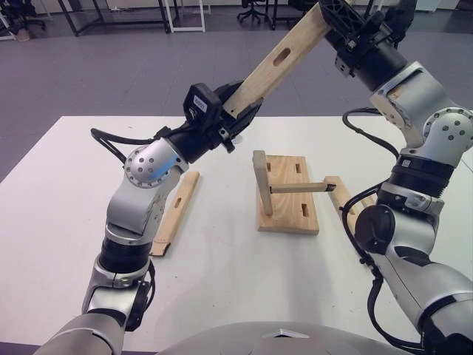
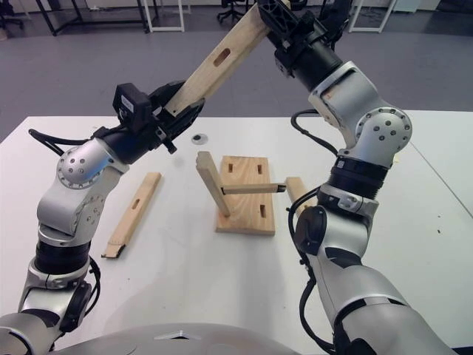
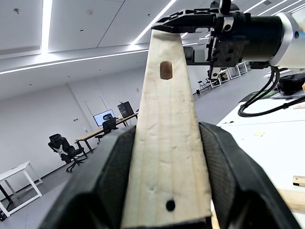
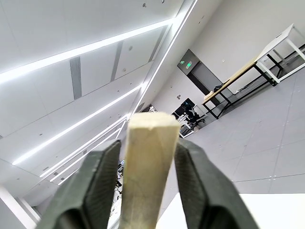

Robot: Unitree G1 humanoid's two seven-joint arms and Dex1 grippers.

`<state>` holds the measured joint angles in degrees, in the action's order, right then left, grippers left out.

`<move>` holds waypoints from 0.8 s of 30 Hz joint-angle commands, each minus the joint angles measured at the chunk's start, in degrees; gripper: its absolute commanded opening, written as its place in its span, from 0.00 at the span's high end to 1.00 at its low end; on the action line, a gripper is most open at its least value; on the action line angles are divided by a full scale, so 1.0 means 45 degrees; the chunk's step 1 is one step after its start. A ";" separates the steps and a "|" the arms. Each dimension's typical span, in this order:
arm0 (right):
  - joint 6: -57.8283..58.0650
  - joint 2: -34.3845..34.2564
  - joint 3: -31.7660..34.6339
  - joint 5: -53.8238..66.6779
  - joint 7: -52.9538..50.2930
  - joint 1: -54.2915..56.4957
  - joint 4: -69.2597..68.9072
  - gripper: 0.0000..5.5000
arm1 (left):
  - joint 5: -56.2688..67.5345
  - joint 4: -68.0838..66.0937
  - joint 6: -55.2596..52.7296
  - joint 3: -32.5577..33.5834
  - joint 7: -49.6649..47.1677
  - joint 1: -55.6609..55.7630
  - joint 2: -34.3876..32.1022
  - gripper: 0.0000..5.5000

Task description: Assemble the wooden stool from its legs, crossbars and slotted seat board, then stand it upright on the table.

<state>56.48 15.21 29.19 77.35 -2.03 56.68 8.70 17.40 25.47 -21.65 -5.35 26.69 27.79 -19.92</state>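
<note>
A long wooden leg (image 1: 277, 63) with a slot is held in the air above the table, slanting up to the right. My left gripper (image 1: 235, 118) is shut on its lower end and my right gripper (image 1: 334, 21) is shut on its upper end. In the left wrist view the leg (image 3: 167, 143) runs up between the black fingers (image 3: 102, 181). The slotted seat board (image 1: 290, 214) lies flat on the table with one leg (image 1: 261, 181) standing in it and a crossbar (image 1: 299, 188) sticking out of that leg. Another leg (image 1: 176, 211) lies flat at the left.
A further wooden piece (image 1: 341, 194) lies beside the board's right edge, partly behind my right arm. A small round disc (image 2: 199, 138) rests on the white table (image 1: 66, 222) behind the board. Office chairs and desks stand on the floor beyond.
</note>
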 commanded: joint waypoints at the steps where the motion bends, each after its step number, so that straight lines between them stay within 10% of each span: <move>1: 0.0229 0.0149 -0.0233 0.0364 -0.0204 0.0364 -0.0016 0.78 | -0.0224 0.0234 0.0293 -0.0137 0.0179 -0.0023 -0.0071 0.63; 9: -0.0914 0.0520 -0.0230 -0.0300 0.0006 -0.0568 -0.1408 0.82 | -0.0659 -0.0196 0.0211 -0.0290 0.0230 -0.0250 -0.0171 0.49; 24: -0.3060 -0.0641 -0.0418 -0.4404 -0.2889 -1.1986 -1.0125 0.82 | 0.0813 0.2265 -0.0693 0.0437 -0.0854 -0.1600 0.0569 0.28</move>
<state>43.52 13.84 28.95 58.48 -14.37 4.16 -35.87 21.14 35.55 -23.51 -1.95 23.15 20.85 -17.53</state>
